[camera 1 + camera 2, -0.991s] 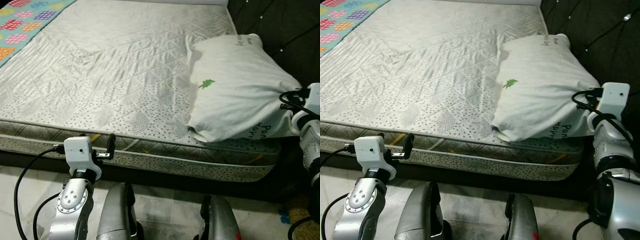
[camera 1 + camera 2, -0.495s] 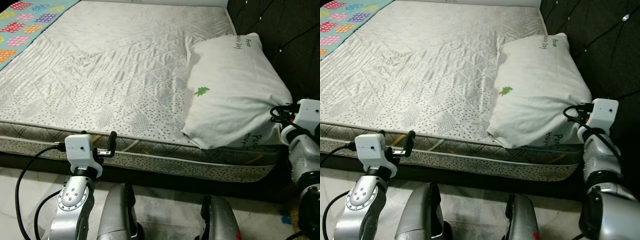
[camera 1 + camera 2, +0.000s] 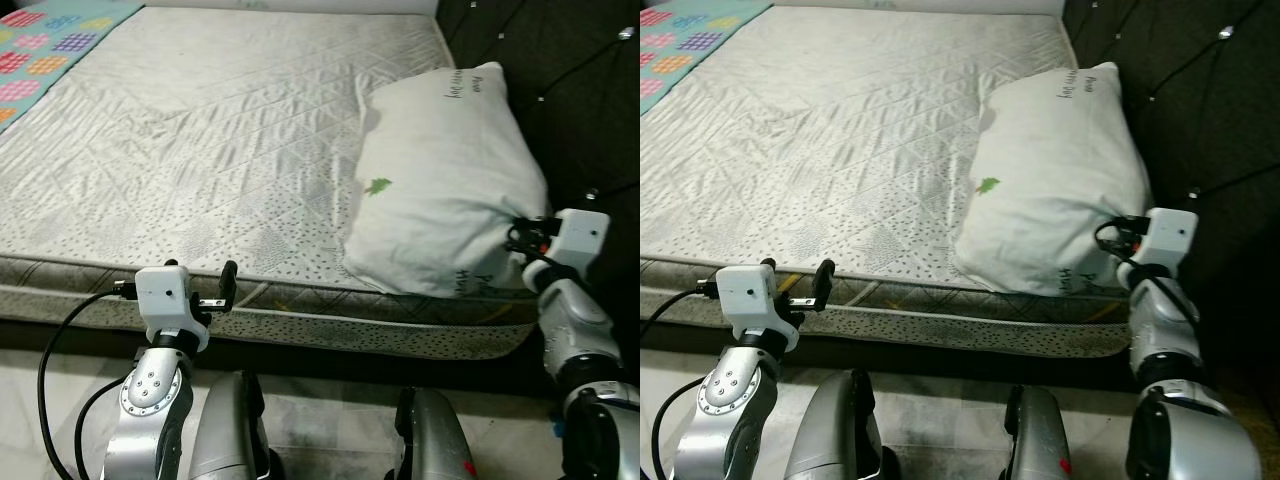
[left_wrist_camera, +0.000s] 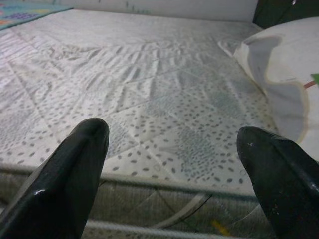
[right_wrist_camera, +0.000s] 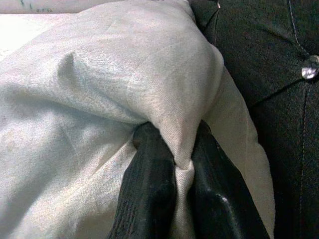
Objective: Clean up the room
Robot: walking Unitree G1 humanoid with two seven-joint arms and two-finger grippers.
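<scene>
Left gripper (image 3: 228, 287) low by the near edge of the bed (image 3: 200, 150), fingers wide apart, holding nothing. White pillow (image 3: 440, 190) on the right side of the mattress, beside the dark headboard (image 3: 570, 90). Right gripper (image 5: 174, 199) with fingers pinched tight on a fold at the pillow's near corner. Looks soft, light and floppy. Probably best held by a fat bunch of cloth, or likely to slip out.

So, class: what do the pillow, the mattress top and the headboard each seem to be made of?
Pillow: soft matte woven cloth, bunching where the right gripper pinches it. Mattress: quilted fabric with a slight sheen and stitched diamonds. Headboard: dark tufted upholstery with shiny studs, probably fabric.
</scene>
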